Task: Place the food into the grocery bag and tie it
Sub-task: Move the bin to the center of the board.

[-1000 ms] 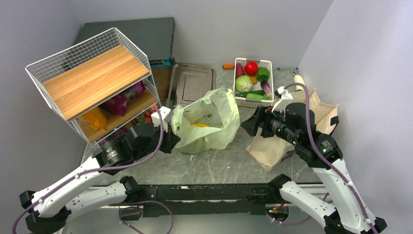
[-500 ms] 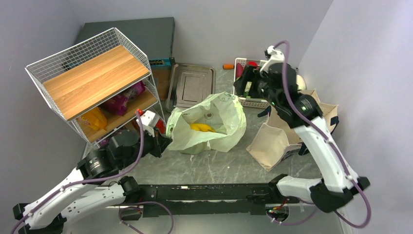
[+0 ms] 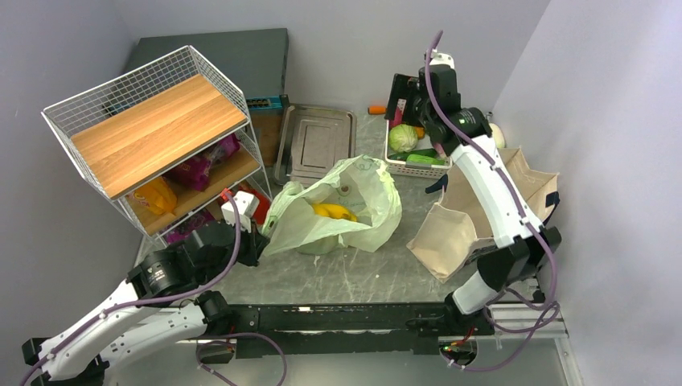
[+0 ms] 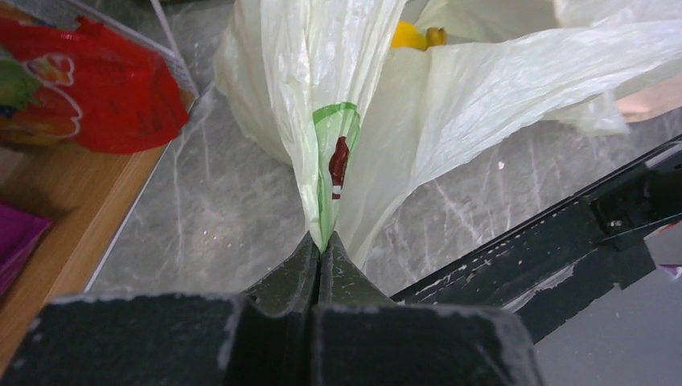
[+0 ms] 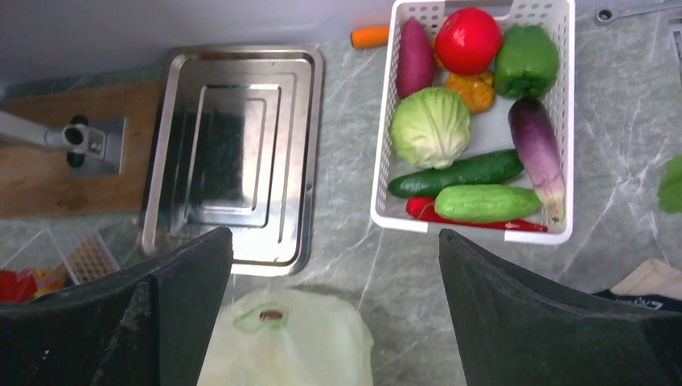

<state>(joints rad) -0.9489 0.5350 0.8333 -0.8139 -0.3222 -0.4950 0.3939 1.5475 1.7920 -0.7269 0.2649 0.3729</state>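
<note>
The pale-green grocery bag (image 3: 358,205) lies mid-table with its mouth open and yellow bananas (image 3: 334,211) inside. My left gripper (image 3: 259,241) is shut on the bag's left edge; in the left wrist view the plastic (image 4: 482,72) runs into the closed gripper (image 4: 322,245), and a banana tip (image 4: 410,36) shows. My right gripper (image 3: 400,108) is open and empty, held high over the back of the table. Its view looks down on the bag's top (image 5: 297,346) between its gripper (image 5: 335,241). Grapes and lemon are not visible.
A white basket (image 5: 384,161) at the back holds cabbage (image 5: 430,127), tomato, green pepper (image 5: 526,60), cucumber and other vegetables. A steel tray (image 3: 316,141) lies left of it. A wire rack (image 3: 153,129) stands at left, a beige canvas tote (image 3: 474,217) at right.
My right arm has risen from beside the tote to high over the basket. My left gripper has pulled the bag's edge back towards the near left, stretching the bag.
</note>
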